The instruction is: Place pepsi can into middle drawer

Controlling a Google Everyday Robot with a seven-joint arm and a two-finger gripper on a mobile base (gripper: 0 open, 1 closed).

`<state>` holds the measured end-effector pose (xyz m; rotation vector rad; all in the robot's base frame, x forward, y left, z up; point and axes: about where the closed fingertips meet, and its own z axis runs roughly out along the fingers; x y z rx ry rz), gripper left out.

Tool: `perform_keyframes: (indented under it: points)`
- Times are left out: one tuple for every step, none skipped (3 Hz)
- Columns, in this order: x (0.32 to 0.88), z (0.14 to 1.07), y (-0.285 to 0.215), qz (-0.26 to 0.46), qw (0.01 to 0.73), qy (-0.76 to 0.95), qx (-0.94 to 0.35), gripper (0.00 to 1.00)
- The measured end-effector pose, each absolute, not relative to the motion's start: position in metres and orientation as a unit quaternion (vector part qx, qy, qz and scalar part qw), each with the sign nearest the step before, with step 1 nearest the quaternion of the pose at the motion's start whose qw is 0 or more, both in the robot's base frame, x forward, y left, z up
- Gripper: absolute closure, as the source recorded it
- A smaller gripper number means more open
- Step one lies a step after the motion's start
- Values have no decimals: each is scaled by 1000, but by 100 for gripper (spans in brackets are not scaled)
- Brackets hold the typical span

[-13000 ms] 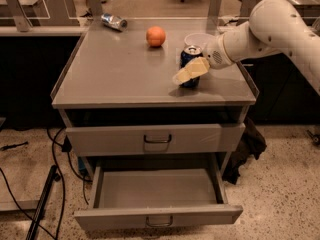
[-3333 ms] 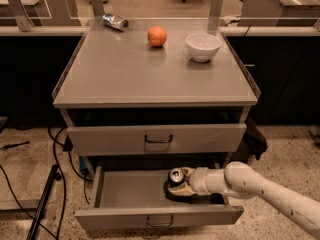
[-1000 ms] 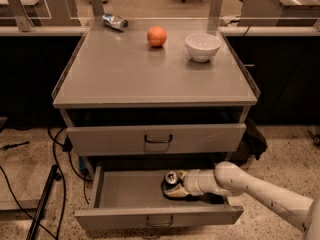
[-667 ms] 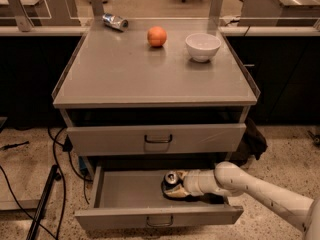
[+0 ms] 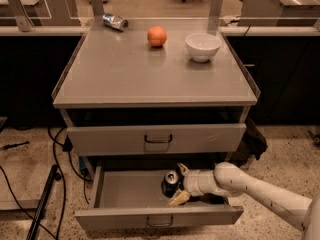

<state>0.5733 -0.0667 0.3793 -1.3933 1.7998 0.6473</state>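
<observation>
Light: dim, warm, overhead | claw (image 5: 178, 184) in shadowed middle drawer (image 5: 120, 217)

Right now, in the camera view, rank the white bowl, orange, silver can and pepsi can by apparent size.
1. white bowl
2. orange and silver can, about alike
Unranked: pepsi can, partly hidden by the end effector open beside it inside the middle drawer, and not at the tabletop's distance from the camera.
</observation>
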Motion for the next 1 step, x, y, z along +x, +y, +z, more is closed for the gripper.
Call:
perform_keyframes:
  points:
    - [573,379,-67,253,378,704,-545,0]
